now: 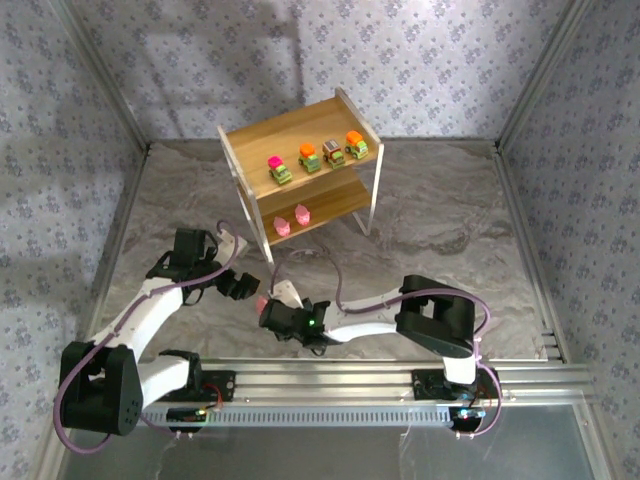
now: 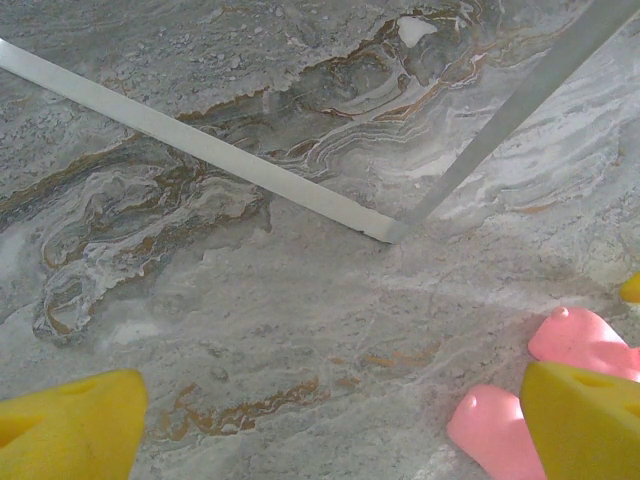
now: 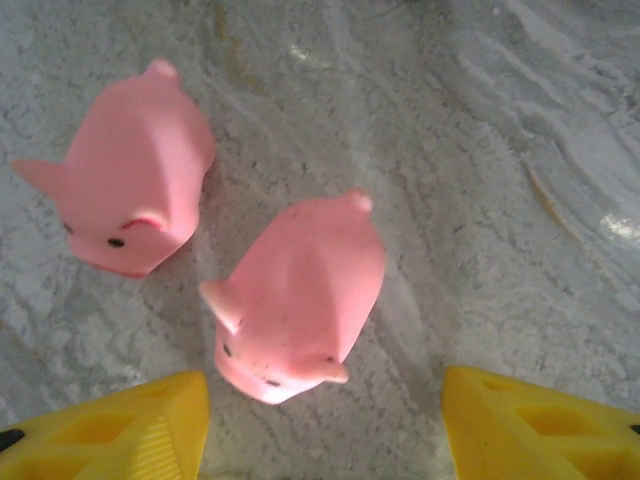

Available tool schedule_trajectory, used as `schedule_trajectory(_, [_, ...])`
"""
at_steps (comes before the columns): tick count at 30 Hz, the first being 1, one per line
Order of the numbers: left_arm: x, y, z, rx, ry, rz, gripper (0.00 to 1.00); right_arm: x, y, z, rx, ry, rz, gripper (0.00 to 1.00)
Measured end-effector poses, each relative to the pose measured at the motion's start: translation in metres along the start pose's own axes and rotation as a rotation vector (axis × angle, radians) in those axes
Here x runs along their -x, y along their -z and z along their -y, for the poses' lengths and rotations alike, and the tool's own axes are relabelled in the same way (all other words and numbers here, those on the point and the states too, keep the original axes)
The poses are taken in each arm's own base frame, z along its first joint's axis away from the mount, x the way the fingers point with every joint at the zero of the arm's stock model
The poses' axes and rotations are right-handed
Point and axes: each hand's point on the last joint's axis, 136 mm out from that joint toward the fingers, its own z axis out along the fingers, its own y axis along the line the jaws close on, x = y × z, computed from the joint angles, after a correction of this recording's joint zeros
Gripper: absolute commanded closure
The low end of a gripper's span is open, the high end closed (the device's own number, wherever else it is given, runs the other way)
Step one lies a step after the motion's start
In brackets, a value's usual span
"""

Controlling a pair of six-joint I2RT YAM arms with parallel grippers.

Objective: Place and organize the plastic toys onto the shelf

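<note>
Quick rundown of where things are. The shelf (image 1: 290,128) sits toward the back of the marbled bench (image 1: 450,230). Its top tier has all four cars in a row: the pink-topped car (image 1: 279,170) at the left, then the orange-topped car (image 1: 309,158), the brown-topped car (image 1: 333,152) and the second orange-topped car (image 1: 355,145) at the right end. On the lower tier, the left shelf pig (image 1: 282,226) and the right shelf pig (image 1: 302,213) sit side by side near the left end.

The other two pigs are down on the bench in front of the shelf, between the two arms. The right wrist camera gets a good look. The nearer pig (image 3: 300,295) has its snout toward the camera. The farther pig (image 3: 135,195) is just beside it, up and to the left in that view, and I can't tell if they touch. The right gripper (image 3: 325,432) is partly open with its yellow fingers (image 3: 110,430) on either side of the nearer pig's snout end. I see no contact, and it's holding nothing.

The left gripper (image 2: 325,435) is spread wide, with nothing between its yellow pads (image 2: 70,430), low over bare bench. Both bench pigs poke in at the lower right of its view, right by one finger. Ahead of it, two white frame bars (image 2: 200,150) of the shelf meet at a corner on the bench.
</note>
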Motion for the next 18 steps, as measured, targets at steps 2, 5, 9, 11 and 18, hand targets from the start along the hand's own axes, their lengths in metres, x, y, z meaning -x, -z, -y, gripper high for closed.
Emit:
schedule_trajectory(2, [0.0,0.0,0.0,0.0,0.0,0.0,0.04,0.0,-0.001,0.002,-0.005,-0.003,-0.001,0.36])
schedule_trajectory(5, [0.0,0.0,0.0,0.0,0.0,0.0,0.04,-0.001,-0.003,0.008,-0.008,-0.007,0.001,0.37])
schedule_trajectory(9, [0.0,0.0,0.0,0.0,0.0,0.0,0.04,-0.002,-0.001,0.016,-0.002,-0.009,-0.002,0.38])
schedule_trajectory(11, [0.0,0.0,0.0,0.0,0.0,0.0,0.04,-0.001,-0.002,0.018,-0.002,-0.001,-0.002,0.38])
schedule_trajectory(18, [0.0,0.0,0.0,0.0,0.0,0.0,0.04,-0.001,-0.002,0.022,0.0,0.036,-0.008,0.38])
